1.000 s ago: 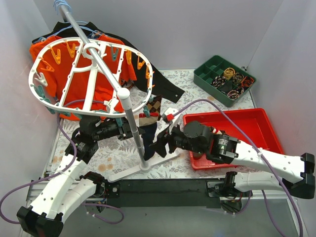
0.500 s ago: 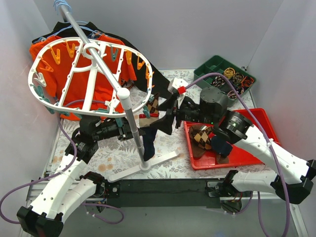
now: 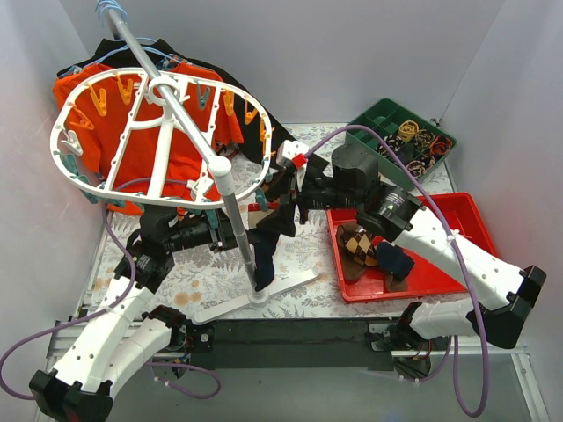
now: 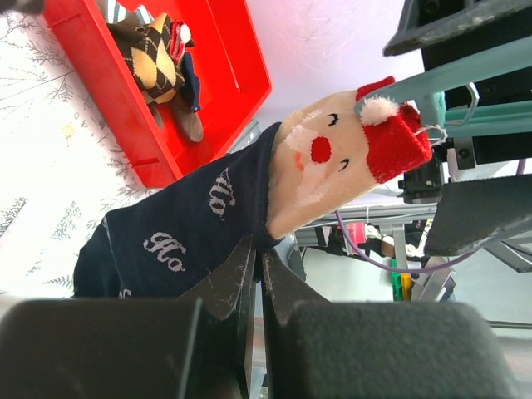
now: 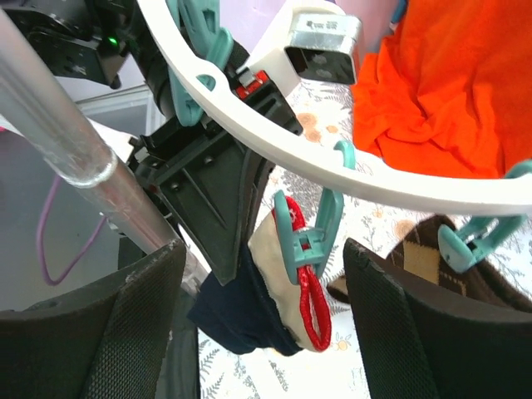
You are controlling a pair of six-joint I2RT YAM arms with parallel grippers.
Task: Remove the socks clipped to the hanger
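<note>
Hanger (image 3: 60,132) fills the upper left of the top view on its pole (image 3: 230,198), and it's our biggest worry. We judge that a tug on a clipped sock w/o the clip opened would drag or tip the whole rack.

Behind it, upper left, lies the orange shirt (image 3: 180,167) (not ours to touch). Red tray (image 3: 453,215), right of centre, holds the tray argyle sock (image 3: 356,242) and a dark sock (image 3: 396,262). Green box (image 3: 359,136) sits upper right, well apart.

Right gripper (image 5: 262,249) stands wide open at the rack's near rim, centre of the top view, one finger either side of a teal clip (image 5: 303,241). Left gripper (image 4: 256,266) is closed, tips against the navy Santa sock (image 4: 183,241) hanging from that clip. Cloth looks pinched betw. them.

Pole and left fingers crowd the left half of the right wrist view, so a close could catch them instead of the clip. The clipped argyle sock (image 5: 424,258) hangs from the next clip (image 5: 470,241), lower right there.

Smallest is the Santa sock's red cuff (image 5: 312,307), which may hang up in the clip.
</note>
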